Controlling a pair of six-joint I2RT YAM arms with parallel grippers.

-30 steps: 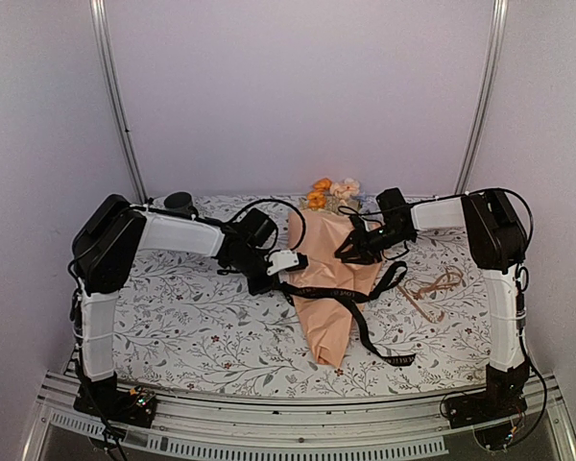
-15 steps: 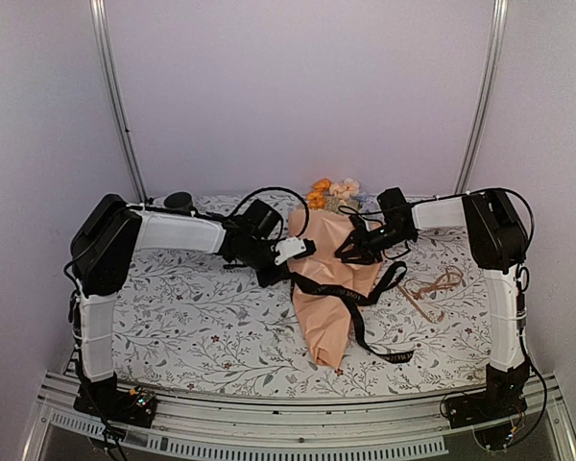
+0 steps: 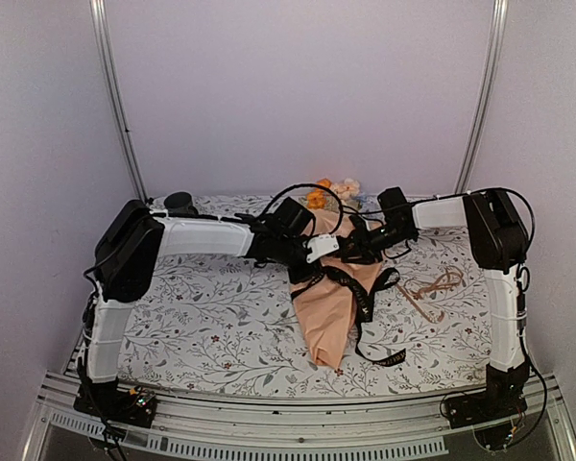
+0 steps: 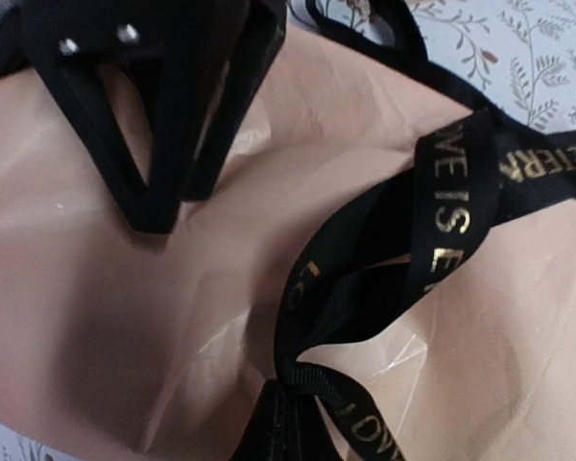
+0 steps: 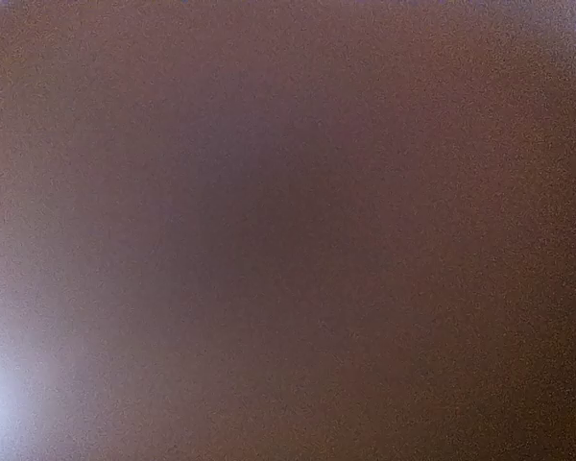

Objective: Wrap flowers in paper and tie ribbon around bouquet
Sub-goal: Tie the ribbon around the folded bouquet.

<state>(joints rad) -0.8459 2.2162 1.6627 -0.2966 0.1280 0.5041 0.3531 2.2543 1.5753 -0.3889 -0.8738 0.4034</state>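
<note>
The bouquet lies on the table as a peach paper cone, its point toward me. The flowers stick out at the far end. The black ribbon with gold lettering crosses the cone and trails off to the right. My left gripper is over the upper cone, shut on a bunched end of the ribbon at the bottom of the left wrist view. My right gripper sits right beside it, its black fingers pressed into the paper. The right wrist view is a dark blur.
A tan cord lies coiled on the floral table cover to the right of the bouquet. A dark round object stands at the back left. The two grippers are very close together above the cone.
My left gripper has swung right across the cone with the ribbon end, pulling the ribbon over the paper. The right gripper has stayed in place.
</note>
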